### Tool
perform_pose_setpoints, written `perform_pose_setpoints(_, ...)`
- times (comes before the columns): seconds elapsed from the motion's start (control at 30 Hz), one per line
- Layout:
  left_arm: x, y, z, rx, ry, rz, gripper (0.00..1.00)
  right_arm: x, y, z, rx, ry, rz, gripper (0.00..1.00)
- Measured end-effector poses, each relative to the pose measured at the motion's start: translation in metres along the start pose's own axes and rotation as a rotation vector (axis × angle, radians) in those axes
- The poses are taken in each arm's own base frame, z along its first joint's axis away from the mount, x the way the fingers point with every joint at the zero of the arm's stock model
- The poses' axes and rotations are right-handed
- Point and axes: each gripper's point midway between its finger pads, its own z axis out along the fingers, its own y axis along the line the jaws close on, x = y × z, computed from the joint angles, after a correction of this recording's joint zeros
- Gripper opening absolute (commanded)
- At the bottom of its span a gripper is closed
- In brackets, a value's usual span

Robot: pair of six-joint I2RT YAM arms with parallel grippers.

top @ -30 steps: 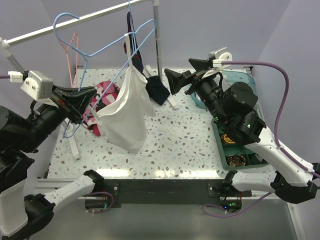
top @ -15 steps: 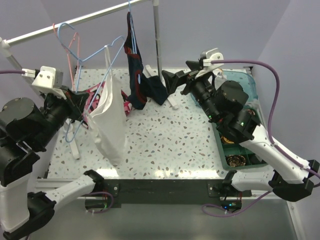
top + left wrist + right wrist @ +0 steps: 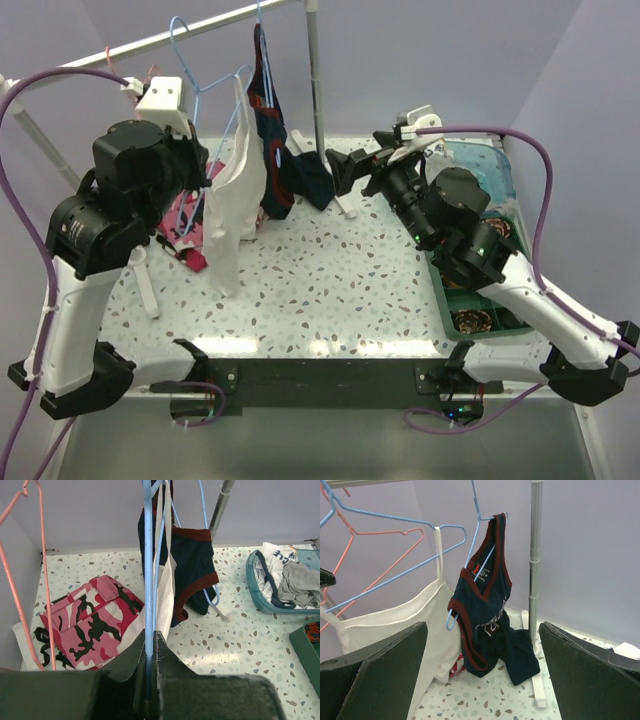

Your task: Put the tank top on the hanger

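Since a second ago our left arm has swung down and across, moving the hanger (image 3: 148,580) until its hook reaches the rail (image 3: 100,55). The tank top (image 3: 235,200) hangs limp on the hanger, just beside the navy garment (image 3: 485,605). We judge the low grip leaves the hook free to catch the rail. Our left hand (image 3: 150,652) is clenched on the hanger's wire. Our right hand (image 3: 345,172) is spread wide, grasping nothing, apart from the clothes.
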Motion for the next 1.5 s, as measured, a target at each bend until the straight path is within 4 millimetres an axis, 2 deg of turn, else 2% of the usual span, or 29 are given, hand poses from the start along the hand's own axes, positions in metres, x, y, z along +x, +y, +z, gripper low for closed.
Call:
perform_pose_setpoints(0.1, -0.006, 0.004, 0.0, -0.03, -0.016, -0.012, 0.0, -0.001, -0.001, -0.001, 0.001, -0.002, 0.001, 0.98)
perform_pose_setpoints(0.4, -0.044, 0.009, -0.004, -0.072, -0.113, -0.055, 0.0, -0.001, -0.001, -0.001, 0.001, -0.003, 0.001, 0.98)
perform_pose_setpoints(0.5, -0.049, 0.009, -0.001, -0.083, -0.126, -0.05, 0.0, -0.001, -0.001, -0.001, 0.002, -0.003, 0.001, 0.98)
perform_pose_setpoints(0.63, -0.041, 0.009, 0.009, -0.098, -0.112, -0.039, 0.0, -0.001, -0.001, -0.001, 0.002, -0.003, 0.001, 0.98)
perform_pose_setpoints(0.77, -0.017, 0.006, 0.025, -0.112, -0.052, -0.006, 0.0, -0.001, -0.001, -0.001, 0.002, -0.003, 0.002, 0.98)
perform_pose_setpoints(0.9, -0.007, 0.005, 0.034, -0.118, -0.025, 0.013, 0.0, 0.0, -0.001, -0.001, 0.002, -0.001, 0.001, 0.98)
perform_pose_setpoints(1.1, -0.007, 0.003, 0.043, -0.107, -0.019, 0.036, 0.0, 0.003, -0.001, -0.001, 0.003, 0.003, 0.007, 0.98)
perform_pose_setpoints(1.33, -0.002, 0.007, 0.081, -0.1, 0.033, 0.064, 0.0, 0.03, 0.0, 0.001, 0.007, 0.054, 0.006, 0.99)
perform_pose_setpoints(1.5, -0.008, 0.015, 0.103, -0.093, 0.049, 0.057, 0.0, 0.04, 0.002, 0.001, 0.003, 0.072, 0.012, 0.98)
